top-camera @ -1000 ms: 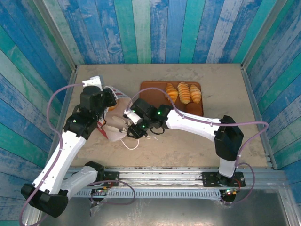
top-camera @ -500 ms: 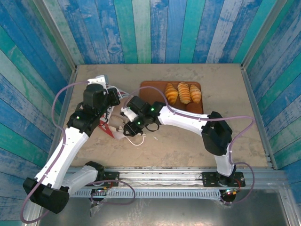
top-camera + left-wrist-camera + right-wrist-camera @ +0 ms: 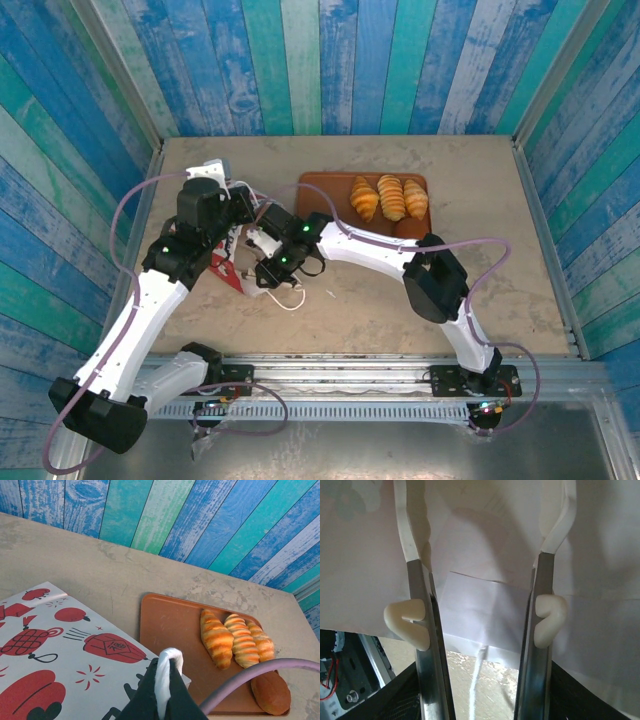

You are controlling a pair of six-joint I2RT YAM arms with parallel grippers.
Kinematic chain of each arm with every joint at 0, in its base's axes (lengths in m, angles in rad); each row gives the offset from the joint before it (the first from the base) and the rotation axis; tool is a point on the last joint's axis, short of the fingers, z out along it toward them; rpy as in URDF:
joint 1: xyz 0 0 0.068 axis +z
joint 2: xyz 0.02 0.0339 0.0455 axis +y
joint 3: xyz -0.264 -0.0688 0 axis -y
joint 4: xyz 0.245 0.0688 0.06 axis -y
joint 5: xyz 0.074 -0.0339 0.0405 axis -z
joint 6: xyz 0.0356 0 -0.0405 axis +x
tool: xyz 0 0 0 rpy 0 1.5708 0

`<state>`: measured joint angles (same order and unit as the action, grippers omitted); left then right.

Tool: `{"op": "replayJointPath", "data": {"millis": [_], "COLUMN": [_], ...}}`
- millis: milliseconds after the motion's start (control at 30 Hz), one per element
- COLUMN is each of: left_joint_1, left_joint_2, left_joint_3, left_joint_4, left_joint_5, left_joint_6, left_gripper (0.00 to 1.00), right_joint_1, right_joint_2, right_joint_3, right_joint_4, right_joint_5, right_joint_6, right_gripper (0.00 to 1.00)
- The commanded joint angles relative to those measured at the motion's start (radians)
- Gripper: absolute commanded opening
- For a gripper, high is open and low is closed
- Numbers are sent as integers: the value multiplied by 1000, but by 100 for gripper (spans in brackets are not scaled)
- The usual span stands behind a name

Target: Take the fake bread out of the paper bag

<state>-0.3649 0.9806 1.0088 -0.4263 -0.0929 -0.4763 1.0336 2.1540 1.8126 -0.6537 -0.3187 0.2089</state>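
The paper bag [image 3: 226,266], white with red prints, lies on its side at the left of the table. My left gripper [image 3: 236,206] is shut on its white loop handle [image 3: 167,677] and holds that edge up. My right gripper [image 3: 266,264] reaches into the bag's mouth from the right. Its fingers [image 3: 414,555] stand open inside against the white paper wall [image 3: 480,545], with nothing between them. Three golden croissants of fake bread [image 3: 389,197] lie on the brown tray [image 3: 318,192], also seen from the left wrist [image 3: 216,637], with a brown roll [image 3: 270,692] beside them.
The bag's second handle loop [image 3: 289,300] trails on the table near the front. Blue plank walls close in the back and both sides. A purple cable [image 3: 250,677] crosses the left wrist view. Bare tabletop lies right of the tray [image 3: 480,220].
My right arm has pushed leftward, deeper into the bag's mouth. The left gripper has moved the handle a little to the right, and the bag has bunched up under the arms.
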Motion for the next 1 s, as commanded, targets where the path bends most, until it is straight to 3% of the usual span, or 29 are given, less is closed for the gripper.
{"op": "replayJointPath", "data": {"millis": [0,333,667,967], "left_joint_1": [-3,-3,-3,-3], "left_joint_2": [-19,-73,-54,-46], "left_joint_3": [-1,-57,-59,-61], "left_joint_4": [34,12,36,55], "left_joint_5": [-24,-165,-147,-106], "left_joint_6": [-7,25,28,21], "left_gripper": [0,0,0,0], "right_joint_1": [9,22,24,25], "right_joint_2": [0,-158,-277,-227], "right_joint_3": [36,-55,-164,-108], "right_joint_4": [-27,-100,-190,-175], "right_joint_5": [38,246,418,324], "right_joint_6": [-24,-83,-136,-222], "right_gripper": [53,46,47,50]}}
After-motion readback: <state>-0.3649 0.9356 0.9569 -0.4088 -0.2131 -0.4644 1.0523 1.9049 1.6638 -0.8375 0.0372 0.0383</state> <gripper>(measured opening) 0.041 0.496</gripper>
